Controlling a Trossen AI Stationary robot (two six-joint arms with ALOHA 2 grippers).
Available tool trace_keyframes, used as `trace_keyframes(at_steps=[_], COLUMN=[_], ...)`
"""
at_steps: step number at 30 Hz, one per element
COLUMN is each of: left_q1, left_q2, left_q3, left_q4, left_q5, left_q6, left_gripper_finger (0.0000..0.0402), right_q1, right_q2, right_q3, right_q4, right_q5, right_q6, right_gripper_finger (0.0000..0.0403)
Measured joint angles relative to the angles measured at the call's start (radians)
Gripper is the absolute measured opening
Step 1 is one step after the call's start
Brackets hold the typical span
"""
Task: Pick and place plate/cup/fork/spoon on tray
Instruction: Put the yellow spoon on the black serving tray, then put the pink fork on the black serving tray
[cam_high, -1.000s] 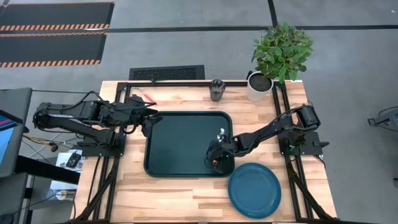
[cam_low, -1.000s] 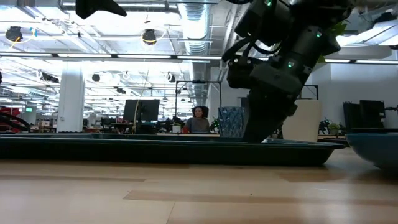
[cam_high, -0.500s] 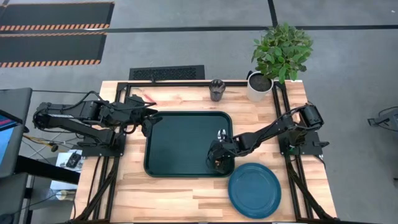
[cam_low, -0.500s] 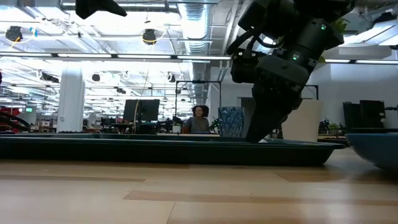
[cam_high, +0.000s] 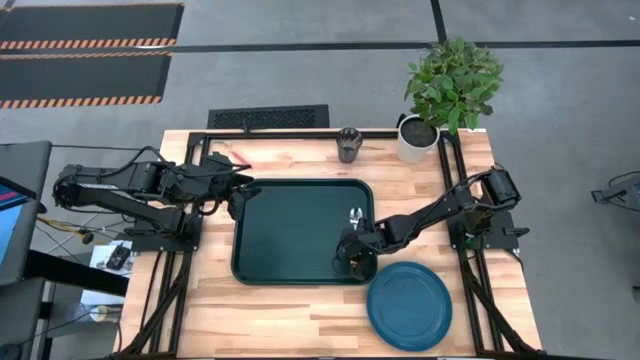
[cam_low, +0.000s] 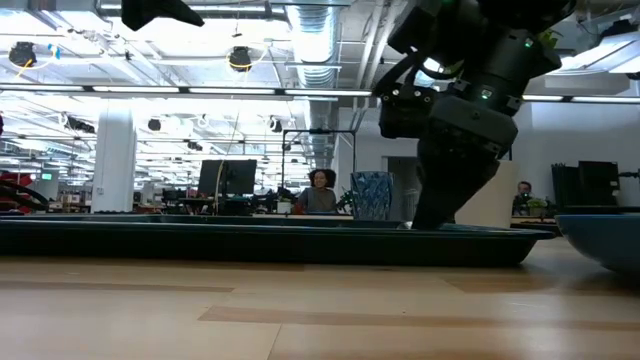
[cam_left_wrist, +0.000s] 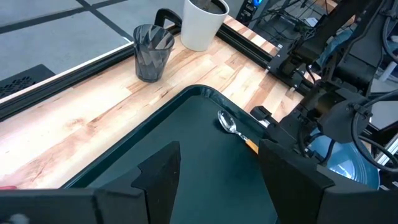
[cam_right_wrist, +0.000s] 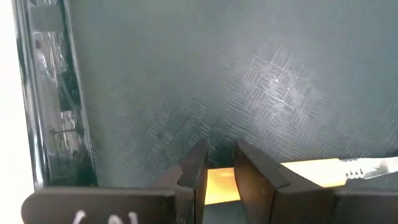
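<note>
I'm seeing the right gripper (cam_high: 347, 262) pinching the spoon (cam_left_wrist: 231, 125) by its orange handle, low on the tray (cam_high: 290, 230) at centre frame. The left gripper (cam_high: 238, 193) is waiting spread at the tray's left edge.

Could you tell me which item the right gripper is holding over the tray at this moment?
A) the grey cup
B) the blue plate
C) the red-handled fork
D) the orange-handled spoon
D: the right gripper has its fingers closed on the orange handle of the spoon, low over the green tray.
</note>
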Motion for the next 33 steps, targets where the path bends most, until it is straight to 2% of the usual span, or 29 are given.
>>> trace_keyframes(at_steps=[9,15,21,26,29,33], left_q1=[0.000,0.000,0.000,0.001,0.031,0.127], left_q2=[0.000,0.000,0.000,0.003,0.013,0.037], left_q3=[0.000,0.000,0.000,-0.004,-0.027,-0.061], left_q4=[0.000,-0.001,-0.010,-0.051,-0.082,-0.152], left_q5=[0.000,0.001,0.000,-0.054,-0.064,-0.091], left_q6=[0.000,0.000,0.000,0.001,0.029,-0.055], left_gripper_finger=[0.0204,0.0204,0.0204,0.0204,0.0204,0.0204], right_q1=[0.000,0.019,0.025,0.005,0.001,0.007], right_q2=[-0.010,-0.123,-0.257,-0.315,-0.334,-0.335], right_q3=[0.029,0.070,0.072,0.072,0.072,0.072], right_q4=[-0.012,-0.207,-0.428,-0.465,-0.461,-0.461], right_q5=[-0.015,-0.050,-0.050,-0.047,-0.047,-0.045], right_q6=[-0.008,0.006,0.096,0.112,0.111,0.113], right_gripper_finger=[0.0102,0.0102,0.0102,0.0102,0.0102,0.0102])
